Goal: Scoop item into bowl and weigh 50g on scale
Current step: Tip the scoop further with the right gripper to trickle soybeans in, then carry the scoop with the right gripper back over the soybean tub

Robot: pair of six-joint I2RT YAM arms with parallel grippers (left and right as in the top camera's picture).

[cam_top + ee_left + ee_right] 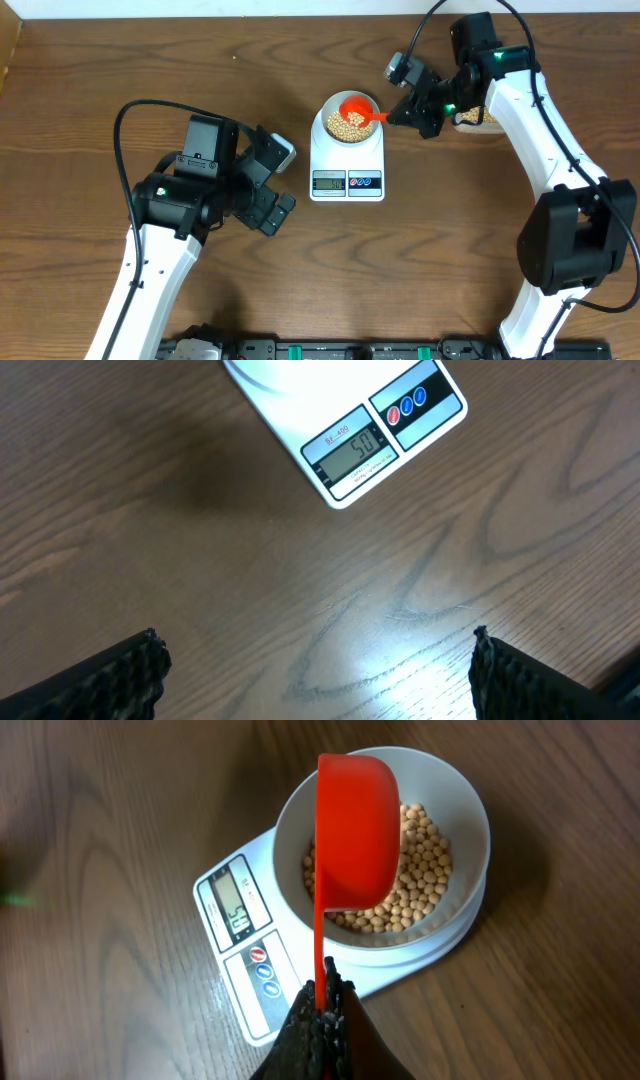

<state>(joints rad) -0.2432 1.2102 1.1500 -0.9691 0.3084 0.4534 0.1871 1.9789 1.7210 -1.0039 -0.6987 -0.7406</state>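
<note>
Right hand, overhead: pressed together on the thin handle of a red scoop. The scoop's cup hangs just ahead of the fingertips, over the bowl. Bowl sits on the scale, holding the beans. Holding the cup above the bowl likely means any falling beans land inside it. A tub lies behind this hand, mostly hidden by the arm.

Left hand: spread, empty, well short of the scale. Judged parked there so nothing presses on the platform.

Left wrist view: left hand spread wide, fingers at either lower corner, bare worktop between. Scale ahead of it; display seems to read 50.

Right wrist view: right hand pinches the handle; scoop shows its outer side, contents hidden. Bowl and beans directly ahead, scale beneath.

Surface: brown wood-grain worktop with a glare patch. Room: only a pale strip at the far edge shows.
</note>
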